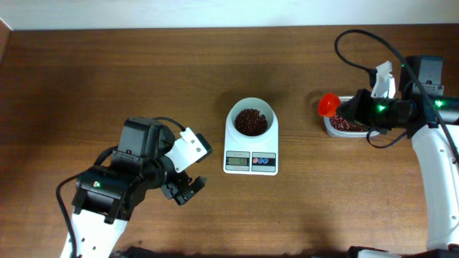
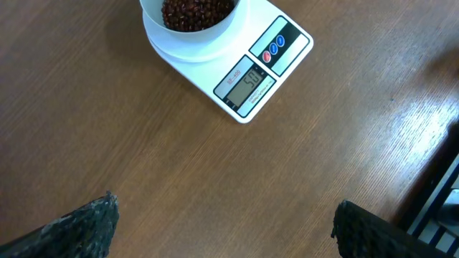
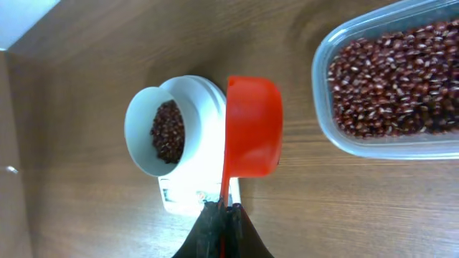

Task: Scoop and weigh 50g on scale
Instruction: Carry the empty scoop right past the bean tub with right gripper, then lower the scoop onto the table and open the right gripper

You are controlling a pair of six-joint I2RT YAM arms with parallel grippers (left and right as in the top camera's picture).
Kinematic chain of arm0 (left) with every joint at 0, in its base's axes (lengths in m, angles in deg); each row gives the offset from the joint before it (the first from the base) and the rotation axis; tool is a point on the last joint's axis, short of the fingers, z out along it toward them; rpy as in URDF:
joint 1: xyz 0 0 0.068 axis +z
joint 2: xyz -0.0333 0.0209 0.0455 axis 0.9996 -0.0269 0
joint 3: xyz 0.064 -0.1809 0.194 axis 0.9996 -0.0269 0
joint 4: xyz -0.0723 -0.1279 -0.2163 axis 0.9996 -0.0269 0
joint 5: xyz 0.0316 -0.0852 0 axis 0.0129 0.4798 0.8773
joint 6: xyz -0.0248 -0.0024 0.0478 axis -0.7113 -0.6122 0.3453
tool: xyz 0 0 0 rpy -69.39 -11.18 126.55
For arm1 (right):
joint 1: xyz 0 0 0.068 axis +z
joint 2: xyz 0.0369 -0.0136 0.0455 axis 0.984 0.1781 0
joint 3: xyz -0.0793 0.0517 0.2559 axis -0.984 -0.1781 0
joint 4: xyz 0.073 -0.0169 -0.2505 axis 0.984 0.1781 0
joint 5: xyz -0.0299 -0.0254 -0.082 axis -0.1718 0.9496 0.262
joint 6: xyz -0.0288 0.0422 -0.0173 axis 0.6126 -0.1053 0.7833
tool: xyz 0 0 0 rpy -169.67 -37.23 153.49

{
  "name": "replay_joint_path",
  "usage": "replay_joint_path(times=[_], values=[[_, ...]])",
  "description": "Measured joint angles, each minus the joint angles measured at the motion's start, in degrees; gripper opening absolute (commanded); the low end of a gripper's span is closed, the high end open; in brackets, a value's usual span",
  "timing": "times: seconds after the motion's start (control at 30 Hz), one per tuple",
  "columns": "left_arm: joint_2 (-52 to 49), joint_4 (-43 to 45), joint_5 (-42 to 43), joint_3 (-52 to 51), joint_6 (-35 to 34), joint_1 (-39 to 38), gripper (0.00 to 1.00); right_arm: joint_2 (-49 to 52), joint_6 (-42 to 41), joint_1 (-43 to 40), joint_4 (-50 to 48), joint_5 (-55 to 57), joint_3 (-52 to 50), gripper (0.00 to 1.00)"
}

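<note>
Right gripper [image 3: 224, 212] clamps handle of red scoop [image 3: 252, 125]; left gripper [image 1: 186, 189] gapes wide.

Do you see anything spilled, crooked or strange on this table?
Nothing stands out. The beans lie only in the bowl on the scale and in the clear tub; I see none loose on the table. The scale sits flat. The right claw is shut on the red scoop handle.

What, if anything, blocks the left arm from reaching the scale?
Probably nothing, so yes: only bare table lies between its open tool and the scale, and the right arm holds its scoop away by the tub.
</note>
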Motion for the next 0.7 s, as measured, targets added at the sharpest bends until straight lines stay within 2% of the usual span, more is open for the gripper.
replay_joint_path(times=[0.17,0.27,0.47,0.6,0.7], values=[[0.0,0.04,0.0,0.0,0.0,0.0,0.99,-0.15,-0.52,0.04,-1.44,1.09,-11.8,0.04],[0.0,0.11,0.0,0.0,0.0,-0.02,0.99,-0.2,-0.44,0.04,-7.19,-3.54,-20.92,0.04],[0.0,0.07,0.0,0.0,0.0,0.0,0.99,-0.28,-0.48,0.04,-17.62,-8.35,-32.28,0.04],[0.0,0.02,0.0,0.0,0.0,0.0,0.99,-0.44,-0.46,-0.31,-20.17,-10.12,-34.88,0.04],[0.0,0.02,0.0,0.0,0.0,0.0,0.99,-0.44,1.38,-5.03,-16.98,-11.17,-35.3,0.04]])
